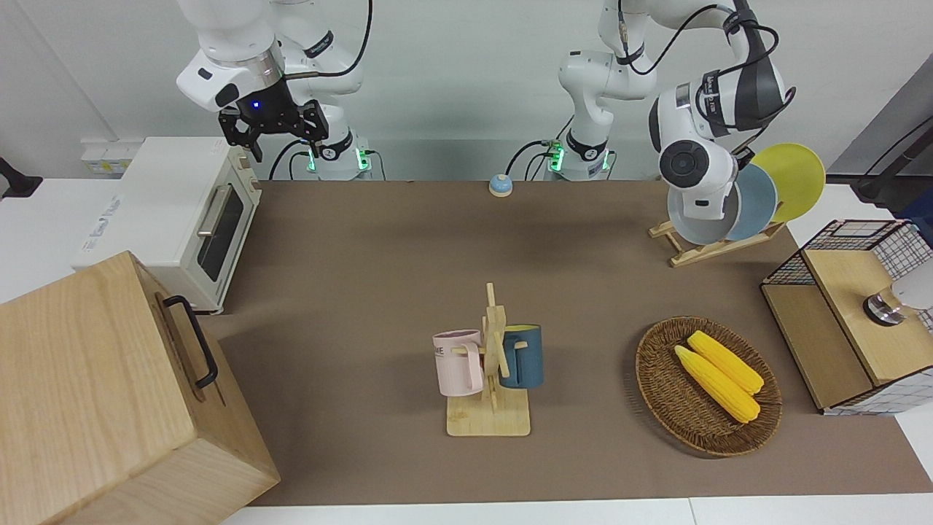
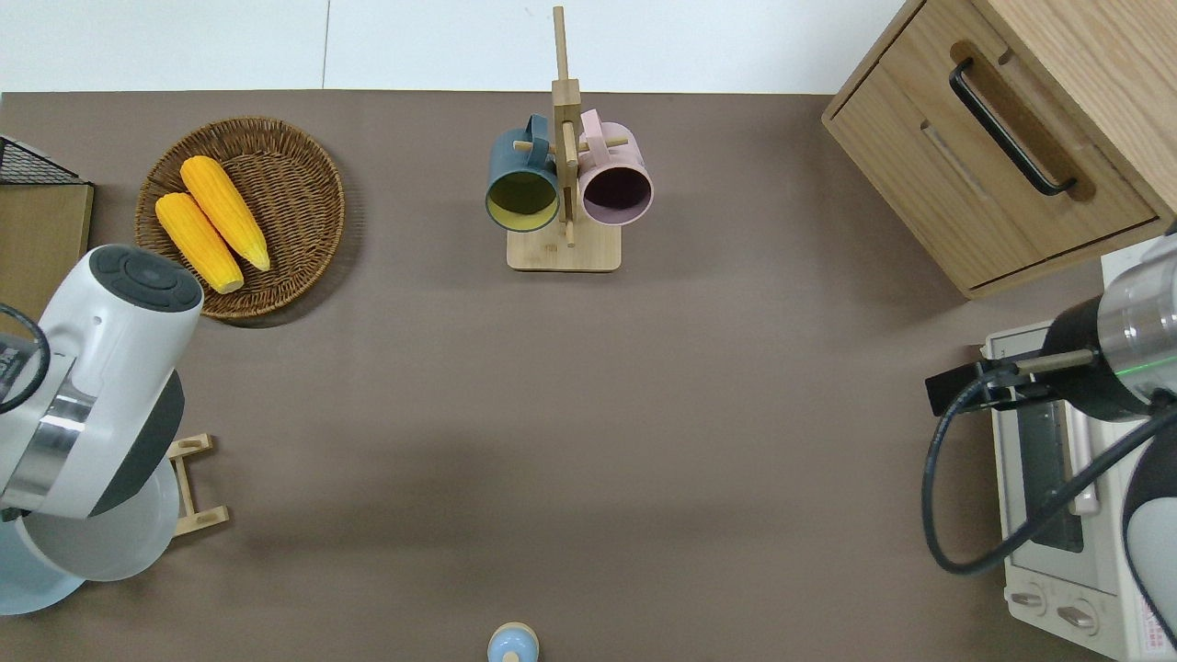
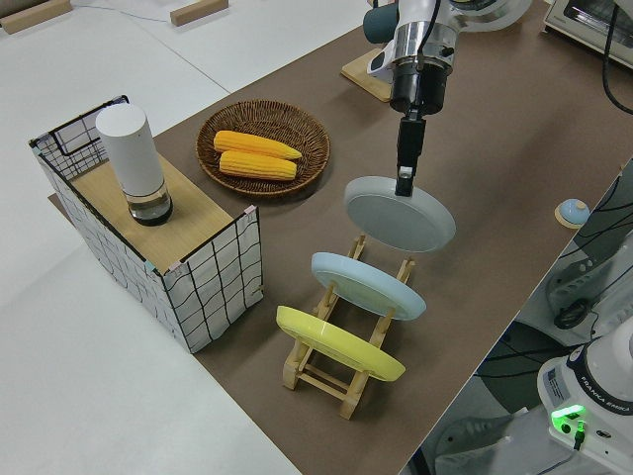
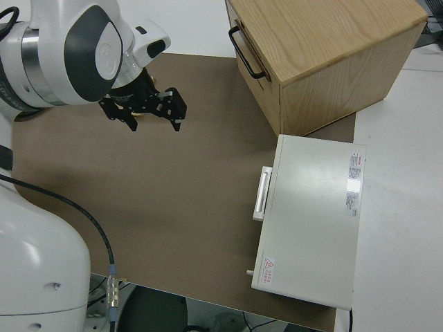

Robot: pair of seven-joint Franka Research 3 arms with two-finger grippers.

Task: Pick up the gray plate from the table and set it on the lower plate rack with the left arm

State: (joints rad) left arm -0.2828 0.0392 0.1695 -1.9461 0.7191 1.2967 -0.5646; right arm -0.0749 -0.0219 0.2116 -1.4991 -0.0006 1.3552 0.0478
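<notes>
The gray plate [image 3: 401, 214] hangs tilted from my left gripper [image 3: 403, 183], which is shut on its upper rim. The plate is over the low end of the lower plate rack [image 3: 348, 377], next to the light-blue plate [image 3: 368, 285] that stands in it; a yellow plate [image 3: 338, 343] fills the rack's high end. Whether the gray plate touches the rack I cannot tell. In the front view the gray plate [image 1: 696, 222] overlaps the light-blue one, and the left wrist hides the gripper. In the overhead view the plate [image 2: 110, 542] shows under the arm, beside the rack [image 2: 198, 483]. My right arm is parked, its gripper [image 4: 144, 116] open.
A wicker basket [image 1: 660, 394] with two corn cobs lies farther from the robots than the rack. A wire basket [image 3: 213, 282] with a white cylinder stands at the left arm's table end. A mug stand [image 1: 490, 419], a toaster oven [image 1: 182, 219] and a wooden cabinet [image 1: 109, 394] are elsewhere.
</notes>
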